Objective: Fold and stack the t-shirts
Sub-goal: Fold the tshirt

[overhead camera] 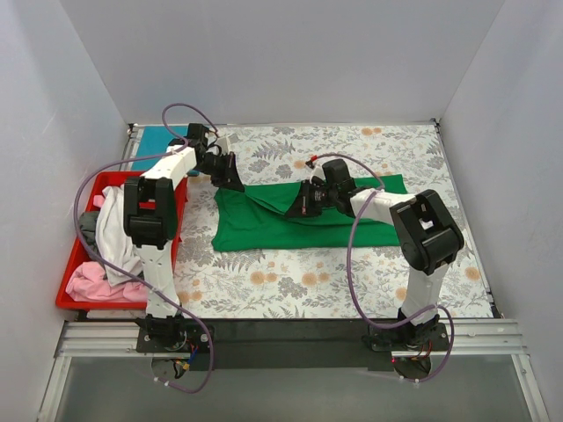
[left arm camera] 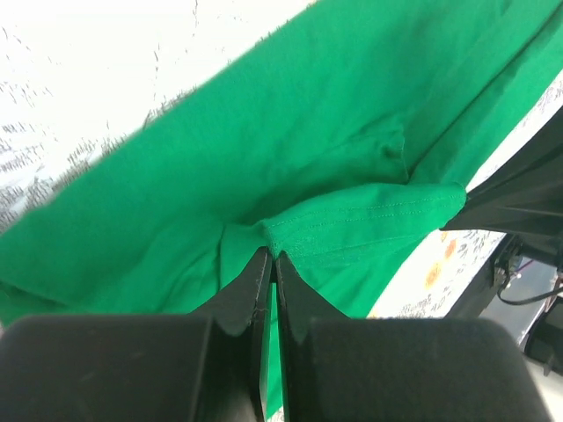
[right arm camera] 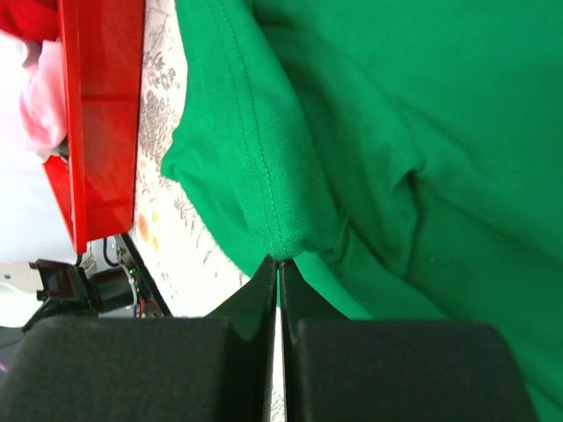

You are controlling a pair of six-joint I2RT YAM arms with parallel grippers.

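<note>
A bright green t-shirt (overhead camera: pixel 264 224) lies spread across the middle of the floral table cloth. My left gripper (overhead camera: pixel 231 180) is shut on a hemmed edge of the green shirt (left arm camera: pixel 352 220) at its far left corner. My right gripper (overhead camera: pixel 297 204) is shut on the same stitched edge of the green shirt (right arm camera: pixel 290 176) near its middle, lifting a fold. A teal-blue shirt (overhead camera: pixel 160 138) lies at the far left corner. White (overhead camera: pixel 116 230), pink (overhead camera: pixel 92 281) and dark grey (overhead camera: pixel 88 224) shirts lie heaped in the red tray (overhead camera: pixel 66 297).
The red tray stands at the left edge and also shows in the right wrist view (right arm camera: pixel 101 114). White walls enclose the table on three sides. Purple cables loop over both arms.
</note>
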